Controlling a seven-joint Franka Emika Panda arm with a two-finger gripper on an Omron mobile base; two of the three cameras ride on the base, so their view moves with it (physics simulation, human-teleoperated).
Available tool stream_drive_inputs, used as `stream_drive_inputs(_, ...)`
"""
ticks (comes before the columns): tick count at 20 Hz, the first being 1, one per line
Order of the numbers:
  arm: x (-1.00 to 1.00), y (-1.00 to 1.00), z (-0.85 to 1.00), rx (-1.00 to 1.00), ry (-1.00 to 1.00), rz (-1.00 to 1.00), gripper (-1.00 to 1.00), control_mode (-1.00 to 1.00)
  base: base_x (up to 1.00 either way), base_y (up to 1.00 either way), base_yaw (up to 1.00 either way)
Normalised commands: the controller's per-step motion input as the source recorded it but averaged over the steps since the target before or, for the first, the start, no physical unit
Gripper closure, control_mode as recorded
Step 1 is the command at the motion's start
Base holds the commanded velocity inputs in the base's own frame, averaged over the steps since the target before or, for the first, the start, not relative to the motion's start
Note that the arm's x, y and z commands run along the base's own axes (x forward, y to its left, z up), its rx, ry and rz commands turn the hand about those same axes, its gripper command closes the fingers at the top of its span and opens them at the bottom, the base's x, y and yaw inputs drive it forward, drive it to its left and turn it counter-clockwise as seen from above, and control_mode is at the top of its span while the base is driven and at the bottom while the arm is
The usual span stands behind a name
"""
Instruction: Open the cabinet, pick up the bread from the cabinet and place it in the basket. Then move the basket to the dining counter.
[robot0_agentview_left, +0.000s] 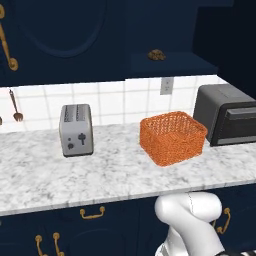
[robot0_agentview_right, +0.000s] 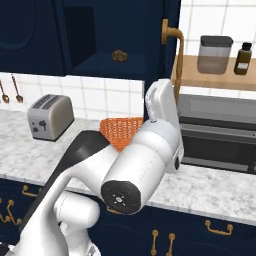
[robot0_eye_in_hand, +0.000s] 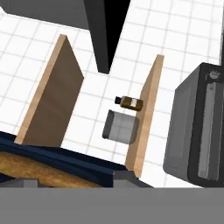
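On the marbled worktop (robot0_agentview_left: 100, 172) we see the grey toaster (robot0_agentview_left: 76, 130) at left, then the orange basket (robot0_agentview_left: 172, 137), then the dark oven (robot0_agentview_left: 227, 114). The bread (robot0_agentview_left: 156, 54) sits on the shelf of the open cabinet (robot0_agentview_left: 170, 64) above the basket. The arm (robot0_agentview_right: 142, 155) reaches up beside the brass handle (robot0_agentview_right: 175, 47); the jaws sit against the handle, though we cannot tell whether they grip it.

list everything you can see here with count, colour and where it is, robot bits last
cabinet: 1, dark navy, door swung open, brass handle
bread: 1, brown, on the cabinet shelf
basket: 1, orange mesh, on the worktop right of the toaster
toaster: 1, grey, on the worktop
toaster oven: 1, dark grey, right of the basket
jar: 1, grey, wooden shelf
bottle: 1, brown, beside the jar
worktop: 1, marbled white-grey
arm: 1, white
gripper: 1, at the brass handle
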Motion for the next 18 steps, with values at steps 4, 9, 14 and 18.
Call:
stream_drive_inputs(4,0.54,-1.00,0.02,0.20,0.38,-0.09,1.00,-1.00,0.00,0.00,0.00)
stream_drive_inputs(9,1.00,-1.00,0.00,0.20,0.45,-0.01,1.00,-1.00,0.00,0.00,0.00)
stream_drive_inputs(14,0.17,-0.86,0.08,0.20,0.24,0.03,1.00,-1.00,0.00,0.00,0.00)
stream_drive_inputs(18,-0.91,-0.92,0.39,0.21,0.00,0.17,1.00,-1.00,0.00,0.00,0.00)
